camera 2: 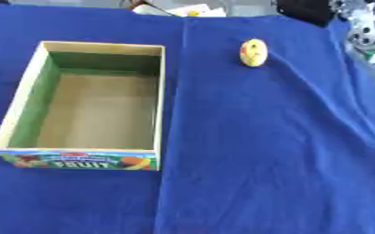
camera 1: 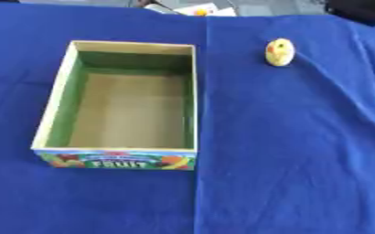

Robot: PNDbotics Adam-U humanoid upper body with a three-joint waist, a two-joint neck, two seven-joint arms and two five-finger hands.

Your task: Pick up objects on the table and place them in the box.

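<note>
Box (camera 1: 56, 101) sat open and empty at centre-left of the frame; the small yellow object (camera 1: 280, 52) lay well apart at upper right on the blue cloth (camera 1: 295, 151). Only the right hand showed, at the upper right edge of the right eye view; the state of either hand couldn't be told. Reaching with the right hand looked best. The object's identity stayed unclear.

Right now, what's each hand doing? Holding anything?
Left hand: not in view in either eye, state cannot be told.
Right hand: in view at the upper right edge of the right eye view.
The yellow object lies untouched on the blue cloth; the box holds nothing.
</note>
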